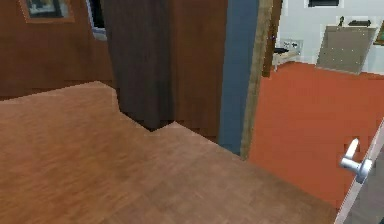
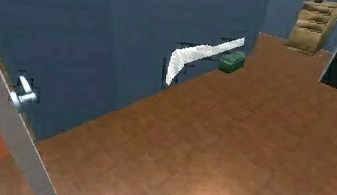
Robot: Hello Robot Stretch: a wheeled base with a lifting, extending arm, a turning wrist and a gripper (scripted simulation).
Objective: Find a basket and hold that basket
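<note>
A small green boxy thing (image 2: 231, 61) lies on the wood floor at the foot of the blue wall (image 2: 111, 41) in the arm side view; its shape is too small to name. A white curved strip (image 2: 195, 55) runs along the wall's base just left of it.
A dark brown pillar (image 1: 140, 60) and a blue door frame (image 1: 238, 70) stand ahead, and an orange-floored room (image 1: 310, 110) with a tan panel (image 1: 346, 48) lies beyond. A door with a metal handle (image 1: 353, 160) (image 2: 21, 94) is close by. A tan shelf unit (image 2: 316, 25) stands far off.
</note>
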